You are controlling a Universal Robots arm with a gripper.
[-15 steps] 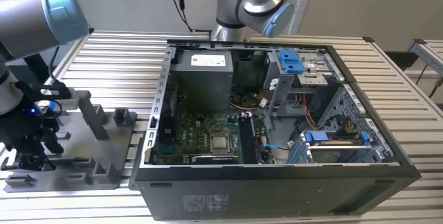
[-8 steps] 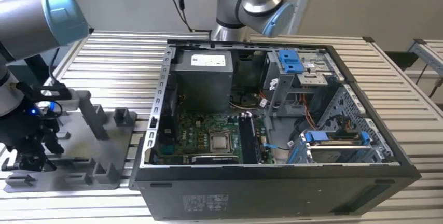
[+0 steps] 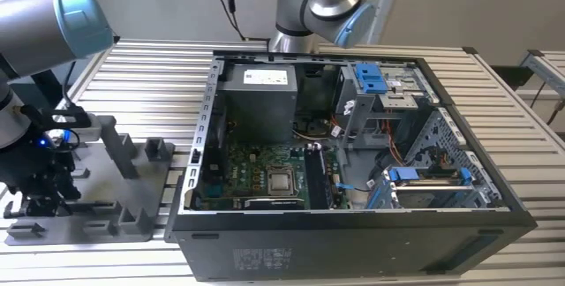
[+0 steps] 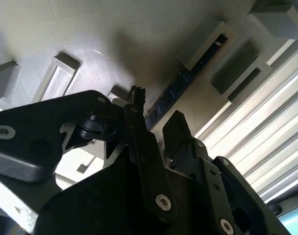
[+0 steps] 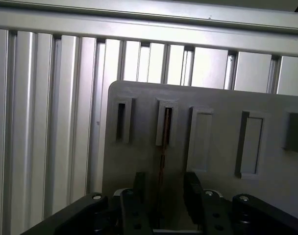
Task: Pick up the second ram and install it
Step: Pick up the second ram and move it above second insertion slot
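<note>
Dark, thin second ram (image 4: 186, 78) stands edgewise in grey holder (image 5: 139, 100) between parted fingers of the hand (image 5: 163, 180).

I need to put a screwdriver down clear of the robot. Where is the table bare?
Bare slatted table: beside the computer case on the exterior view's right, and beyond the holder plate toward the far edge. Crowded: the plate, where the open gripper straddles the second ram.

Robotics lab or assembly workshop is indicated: a worktable (image 3: 159, 81) built from ribbed aluminium profiles, an opened desktop computer case (image 3: 353, 249) laid on it, a grey fixture plate (image 3: 97, 187) alongside, and a robot arm (image 3: 318, 1) mounted behind.
</note>
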